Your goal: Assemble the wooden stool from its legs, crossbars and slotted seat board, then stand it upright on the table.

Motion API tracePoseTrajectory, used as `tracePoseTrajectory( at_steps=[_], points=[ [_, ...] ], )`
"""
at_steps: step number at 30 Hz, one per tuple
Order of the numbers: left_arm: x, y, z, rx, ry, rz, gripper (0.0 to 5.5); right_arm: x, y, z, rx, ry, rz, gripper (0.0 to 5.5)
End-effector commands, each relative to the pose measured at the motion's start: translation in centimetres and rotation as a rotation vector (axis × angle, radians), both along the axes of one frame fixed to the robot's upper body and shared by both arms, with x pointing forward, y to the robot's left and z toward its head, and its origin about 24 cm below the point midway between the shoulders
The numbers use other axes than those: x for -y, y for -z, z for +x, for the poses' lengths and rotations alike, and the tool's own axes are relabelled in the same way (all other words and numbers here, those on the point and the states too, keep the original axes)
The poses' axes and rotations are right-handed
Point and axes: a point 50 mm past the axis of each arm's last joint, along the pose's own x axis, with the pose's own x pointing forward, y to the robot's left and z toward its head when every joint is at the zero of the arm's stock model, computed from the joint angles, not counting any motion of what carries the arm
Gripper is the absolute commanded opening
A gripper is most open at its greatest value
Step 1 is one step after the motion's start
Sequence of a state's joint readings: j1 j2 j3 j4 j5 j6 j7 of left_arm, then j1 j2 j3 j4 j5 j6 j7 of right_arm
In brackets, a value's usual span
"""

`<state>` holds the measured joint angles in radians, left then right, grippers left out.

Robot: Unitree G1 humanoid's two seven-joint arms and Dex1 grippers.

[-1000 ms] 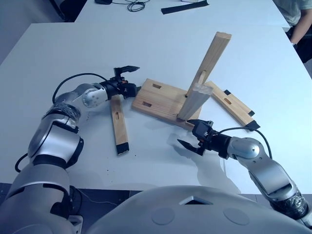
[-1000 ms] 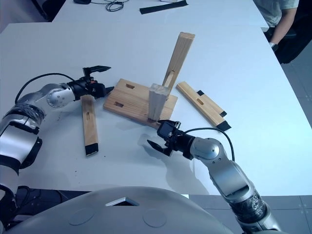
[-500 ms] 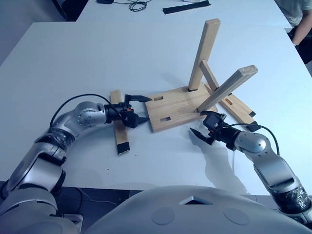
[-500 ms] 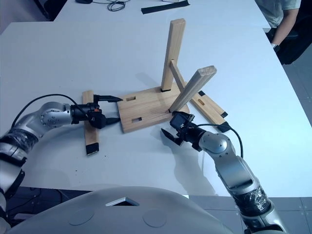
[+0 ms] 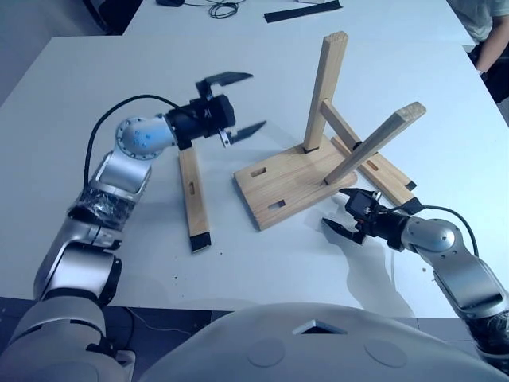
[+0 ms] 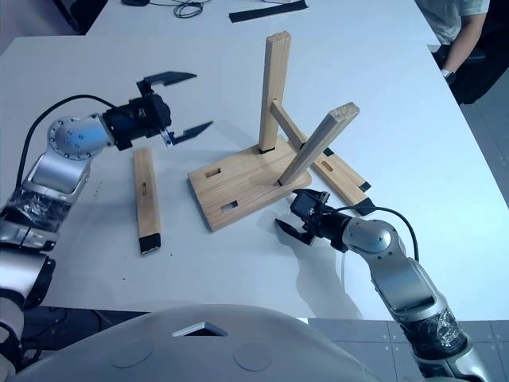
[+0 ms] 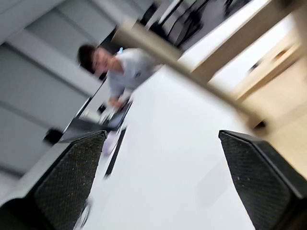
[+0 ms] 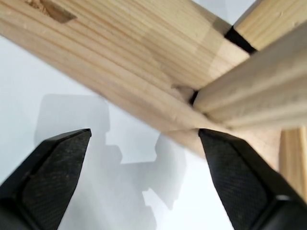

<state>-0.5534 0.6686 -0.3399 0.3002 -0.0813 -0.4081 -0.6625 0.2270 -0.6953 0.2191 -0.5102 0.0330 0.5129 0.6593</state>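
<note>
Two open, empty grippers: bring your left gripper point(image 5: 245, 102) squarely over the loose leg point(image 5: 193, 195), right gripper point(image 5: 337, 212) held clear.

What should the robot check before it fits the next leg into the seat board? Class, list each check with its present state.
1. The left gripper is open and empty: ok, raised near the far end of the loose leg.
2. The right gripper is open and empty: ok, by the near corner of the seat board.
3. The seat board lies flat on the table, empty slots facing up: ok.
4. Fitted legs stand straight: not ok; beside the upright leg, the tilted leg leans.
5. The crossbar is seated in both legs: cannot tell.
6. The loose leg is free to grasp: ok, apart from the board.
</note>
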Motion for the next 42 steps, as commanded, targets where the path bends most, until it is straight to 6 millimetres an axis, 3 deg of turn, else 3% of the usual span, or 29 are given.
tracePoseTrajectory(
  at_steps=[1,6,11,17,23,29,33,37,42],
  points=[
    [-1.1,4.4,1.8,0.006,-0.115,0.181,4.34,0.6,-0.3,0.1,-0.004,0.019,-0.017,4.15],
    [-1.2,9.6,0.1,-0.055,-0.064,0.295,4.34,1.0,0.0,0.7,-0.015,0.045,-0.043,4.15],
    [-1.0,11.3,-1.7,-0.102,0.031,0.309,4.34,0.6,1.1,1.9,-0.006,0.076,-0.073,4.15],
    [-0.8,10.9,-3.8,-0.104,0.13,0.275,4.34,-1.7,1.9,3.1,0.014,0.037,-0.048,4.15],
    [0.2,9.5,-6.4,-0.113,0.209,0.222,4.34,-2.5,2.5,4.7,0.05,0.037,-0.059,4.15],
    [-0.4,9.2,-5.7,-0.126,0.126,0.227,4.34,-2.9,2.8,5.5,0.07,0.015,-0.065,4.15],
    [-0.7,8.5,-4.3,-0.099,0.06,0.214,4.34,-3.2,2.7,4.6,0.058,-0.02,-0.053,4.15],
    [-1.4,8.0,-4.2,-0.089,0.04,0.207,4.34,-2.0,0.9,3.9,0.058,0.01,-0.012,4.15],
    [-2.5,7.9,-5.1,-0.101,-0.006,0.181,4.34,1.0,-3.0,4.4,0.107,0.081,0.02,4.15]
  ],
)
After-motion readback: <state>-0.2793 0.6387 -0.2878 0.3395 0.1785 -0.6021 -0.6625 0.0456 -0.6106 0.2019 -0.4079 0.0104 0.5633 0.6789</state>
